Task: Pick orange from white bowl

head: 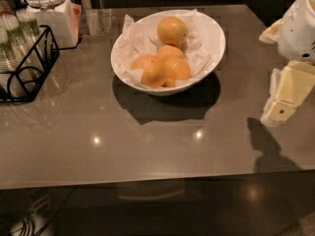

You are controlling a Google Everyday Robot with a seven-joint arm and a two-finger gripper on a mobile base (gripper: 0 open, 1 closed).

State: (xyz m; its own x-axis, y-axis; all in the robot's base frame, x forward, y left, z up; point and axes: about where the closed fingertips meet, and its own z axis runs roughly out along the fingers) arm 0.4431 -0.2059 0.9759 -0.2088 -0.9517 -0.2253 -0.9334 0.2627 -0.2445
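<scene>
End effector (284, 98) sits at the right edge of the view: cream, blocky hard plastic hanging below the white arm shell (300, 26). It is above the surface (147, 146), its shadow just beside it, and well apart from the bowl. Open or closed: open. No orange at it.

Bowl (217, 36) is back-centre on the surface. It is round, glossy white, with a wide sloping rim, and it looks tilted toward the camera. Crumpled white paper (134, 41) lines it, with the edges poking over the rim, probably as padding to keep the fruit from rolling on the slick glaze.

There are four oranges inside. The top orange (172, 31) sits alone at the back, high on the paper and apart from the rest. The other three (165, 68) are bunched front-left, touching each other, likely settled to the low side. Their skins are matte and dimpled, their shapes round and firm-looking.

The top orange looks like the easiest pick, judged from its free sides and having no neighbours in the way. The task has not started: all the fruit is in the bowl.

The surface is a smooth grey-brown slab, glossy, with ceiling lights reflecting in it.

Back-left stand a white lidded jar (49, 14), a black wire rack (32, 65) holding clear glassware, and clear glasses (98, 21) next to the jar. All of these are well away from the approach path.
</scene>
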